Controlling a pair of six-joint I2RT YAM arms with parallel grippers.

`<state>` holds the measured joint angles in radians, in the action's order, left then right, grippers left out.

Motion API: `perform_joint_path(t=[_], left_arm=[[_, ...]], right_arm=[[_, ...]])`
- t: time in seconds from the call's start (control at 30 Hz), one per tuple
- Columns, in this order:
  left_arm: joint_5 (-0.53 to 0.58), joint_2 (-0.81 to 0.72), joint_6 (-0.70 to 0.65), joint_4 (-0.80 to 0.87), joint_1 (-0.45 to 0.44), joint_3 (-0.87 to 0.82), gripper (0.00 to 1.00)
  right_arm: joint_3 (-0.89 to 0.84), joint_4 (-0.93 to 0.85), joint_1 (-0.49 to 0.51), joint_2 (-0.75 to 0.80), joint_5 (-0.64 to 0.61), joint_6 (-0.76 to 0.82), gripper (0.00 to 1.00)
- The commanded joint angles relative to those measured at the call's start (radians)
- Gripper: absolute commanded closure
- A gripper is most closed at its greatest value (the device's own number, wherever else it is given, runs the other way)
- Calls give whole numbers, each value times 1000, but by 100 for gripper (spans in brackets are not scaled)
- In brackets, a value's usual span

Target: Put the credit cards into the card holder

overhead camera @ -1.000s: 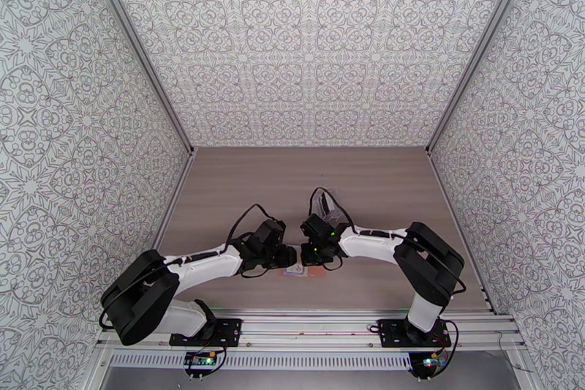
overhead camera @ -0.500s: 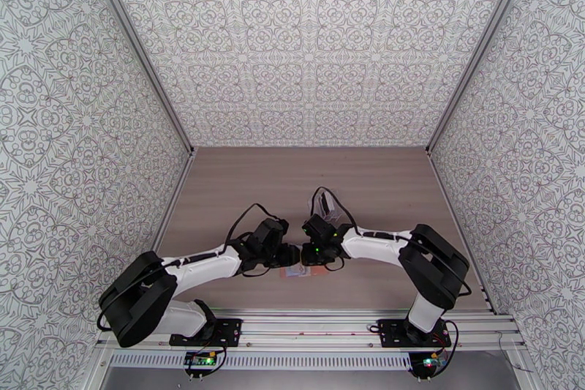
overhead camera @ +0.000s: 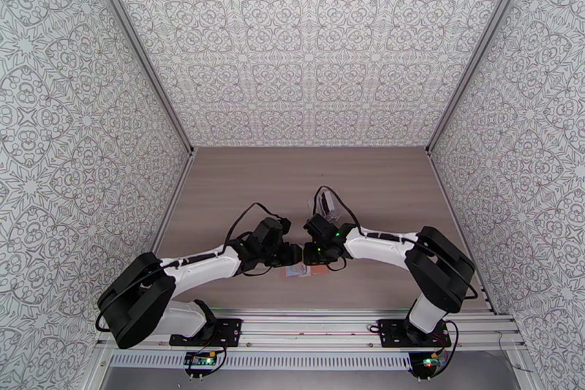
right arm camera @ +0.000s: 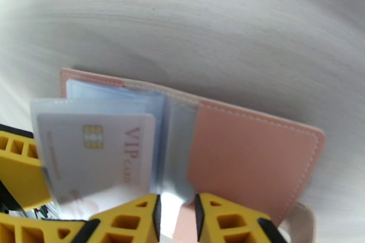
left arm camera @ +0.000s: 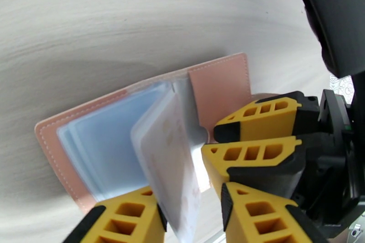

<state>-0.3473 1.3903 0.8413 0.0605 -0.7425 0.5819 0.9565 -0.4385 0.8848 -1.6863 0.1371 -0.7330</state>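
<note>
movement over the last second is slight: in the top view the right arm's elbow has swung a little outward, while both wrists stay huddled over the near middle of the grey wood-grain table (overhead camera: 292,179). there the small pinkish-brown leather-look card holder (right arm camera: 255,157) lies opened flat, its blue-grey inner pockets (left arm camera: 96,148) facing up. one clear sleeve (right arm camera: 45,107) stands lifted off the stack, and a white plastic card (right arm camera: 98,152) with a gold chip and red "vip card" lettering sits inside it. the left gripper (left arm camera: 189,189) stands partly open around that lifted leaf, which leans on one finger and clears the other. the right gripper (right arm camera: 177,200) shows only a narrow gap, with the next sleeve's edge at or between its tips; whether it pinches that edge i cannot tell. my reading is that this card is as good as stowed, and the right arm's shift may be a first easing away. a crinkly clear pouch (overhead camera: 333,203) lies just beyond the right wrist.
</note>
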Motion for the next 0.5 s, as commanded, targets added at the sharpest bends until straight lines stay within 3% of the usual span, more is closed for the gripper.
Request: perform_joint_path(t=[0.0,0.47], left_arm=[[-22,-2,16,-25,-11,26,60],[-28,48,20,-44,-45,79,60]], right_arm=[[3,-47,6,49,-46,18,69],[5,-131,-8,82,-153,37,68]])
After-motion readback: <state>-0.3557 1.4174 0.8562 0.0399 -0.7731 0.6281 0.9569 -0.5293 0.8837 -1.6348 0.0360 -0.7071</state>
